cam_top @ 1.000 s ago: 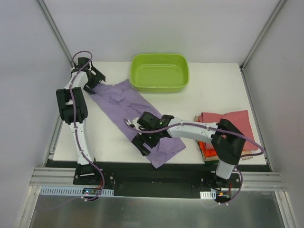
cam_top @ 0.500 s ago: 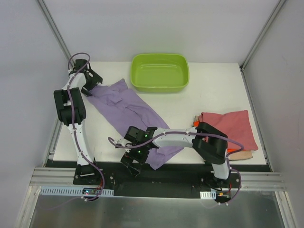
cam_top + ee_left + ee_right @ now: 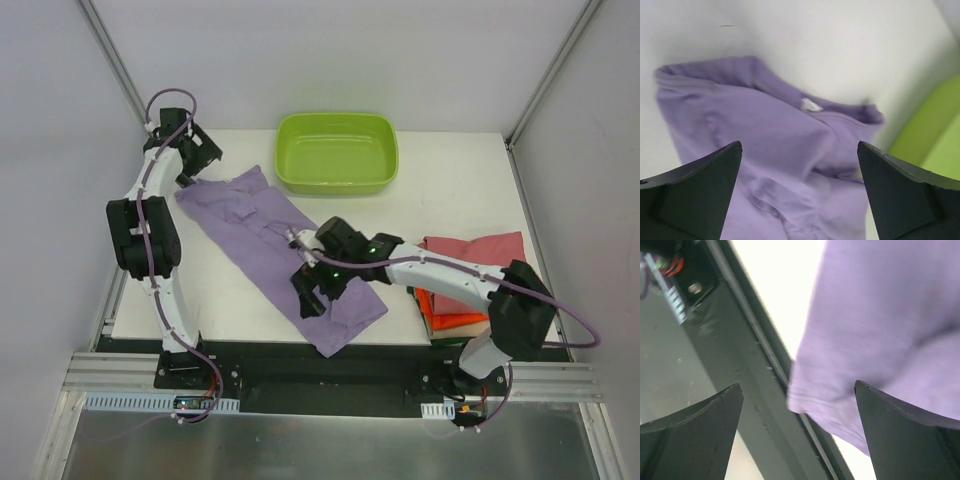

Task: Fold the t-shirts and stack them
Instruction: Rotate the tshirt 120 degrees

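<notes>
My left gripper [image 3: 192, 170] and right gripper [image 3: 308, 300] hang open, empty. I'd pinch the shirt [image 3: 262, 242] squarely at far-left collar [image 3: 812, 106] and near-edge hem [image 3: 812, 402].

Plain lilac shirt [image 3: 262, 240] with a small white tag [image 3: 810, 105] at the collar, lying on a white counter [image 3: 450, 190]. The tub [image 3: 338, 152] at the far side is lime green. On the right, a dusty rose-red shirt [image 3: 480, 255] tops a bright orange shirt [image 3: 452, 318]. Left arm [image 3: 168, 300] and right arm [image 3: 440, 272] are white with black joints and purple cables [image 3: 172, 94]; left fingers [image 3: 695, 190] and right fingers [image 3: 690, 430] are black
</notes>
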You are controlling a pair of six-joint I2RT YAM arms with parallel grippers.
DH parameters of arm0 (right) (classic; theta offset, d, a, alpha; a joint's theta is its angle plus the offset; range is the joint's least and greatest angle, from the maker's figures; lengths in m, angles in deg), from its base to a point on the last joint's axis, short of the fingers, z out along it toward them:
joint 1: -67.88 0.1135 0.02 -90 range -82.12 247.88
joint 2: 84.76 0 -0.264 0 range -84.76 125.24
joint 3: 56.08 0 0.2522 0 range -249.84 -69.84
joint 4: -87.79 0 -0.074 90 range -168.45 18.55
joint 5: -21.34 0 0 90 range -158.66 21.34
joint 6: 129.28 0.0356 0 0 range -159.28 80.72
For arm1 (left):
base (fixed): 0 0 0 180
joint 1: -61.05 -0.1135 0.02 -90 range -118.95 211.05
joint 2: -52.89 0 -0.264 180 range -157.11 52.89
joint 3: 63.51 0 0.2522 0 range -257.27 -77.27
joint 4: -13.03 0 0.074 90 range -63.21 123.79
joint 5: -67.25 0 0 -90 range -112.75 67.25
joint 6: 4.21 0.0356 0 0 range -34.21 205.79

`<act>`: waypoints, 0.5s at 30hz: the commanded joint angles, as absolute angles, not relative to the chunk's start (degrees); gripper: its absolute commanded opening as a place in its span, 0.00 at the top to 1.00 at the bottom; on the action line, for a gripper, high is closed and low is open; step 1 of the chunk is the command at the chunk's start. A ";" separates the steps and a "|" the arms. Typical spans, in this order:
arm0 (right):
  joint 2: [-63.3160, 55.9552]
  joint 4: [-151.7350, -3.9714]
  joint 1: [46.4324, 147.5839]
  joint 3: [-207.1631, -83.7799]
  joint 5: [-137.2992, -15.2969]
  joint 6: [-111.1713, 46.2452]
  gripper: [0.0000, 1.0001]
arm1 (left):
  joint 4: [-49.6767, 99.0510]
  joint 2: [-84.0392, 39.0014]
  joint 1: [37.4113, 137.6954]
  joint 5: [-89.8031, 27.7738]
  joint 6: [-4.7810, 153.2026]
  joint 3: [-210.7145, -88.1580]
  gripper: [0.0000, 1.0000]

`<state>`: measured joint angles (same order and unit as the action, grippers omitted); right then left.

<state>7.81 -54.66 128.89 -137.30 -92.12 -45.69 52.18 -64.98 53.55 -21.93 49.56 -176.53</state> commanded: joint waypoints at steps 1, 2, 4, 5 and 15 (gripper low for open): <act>3.48 -55.07 122.04 -130.84 -87.47 -43.67 0.04 | 52.10 -62.33 60.07 -21.69 55.90 -181.84 0.01; 3.48 -55.07 121.50 -130.22 -87.47 -43.67 0.04 | 52.10 -63.12 60.96 -22.66 57.73 -182.81 0.01; 4.27 -55.16 120.09 -129.17 -87.47 -43.85 0.04 | 52.19 -66.72 62.88 -30.89 59.50 -186.67 0.01; 4.79 -55.24 119.57 -128.90 -87.38 -43.76 0.04 | 52.28 -68.47 63.16 -35.02 59.16 -187.73 0.01; 9.72 -56.30 115.70 -128.81 -90.27 -45.87 0.04 | 51.84 -83.24 66.50 -37.19 54.07 -198.19 0.01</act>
